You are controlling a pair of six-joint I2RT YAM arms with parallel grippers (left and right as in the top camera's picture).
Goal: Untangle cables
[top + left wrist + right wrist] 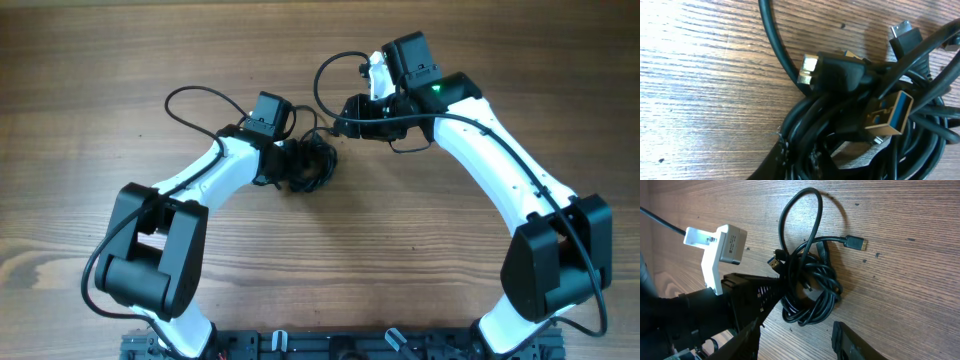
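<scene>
Left gripper [300, 165] seems to pinch the cables [812, 270] mid-frame; right gripper [796, 330], fingers spread, should take the upper-right plug [855, 243], pulling gently

- Two robot arms on show: left arm [205, 175], right arm [495, 160].
- One tangle of cables [312, 165]; cord count impossible to call.
- At least four plugs up close, among them: gold-tipped plug [809, 70], blue-tongued plug [888, 112], small plug [901, 31].
- One table [90, 70].
</scene>
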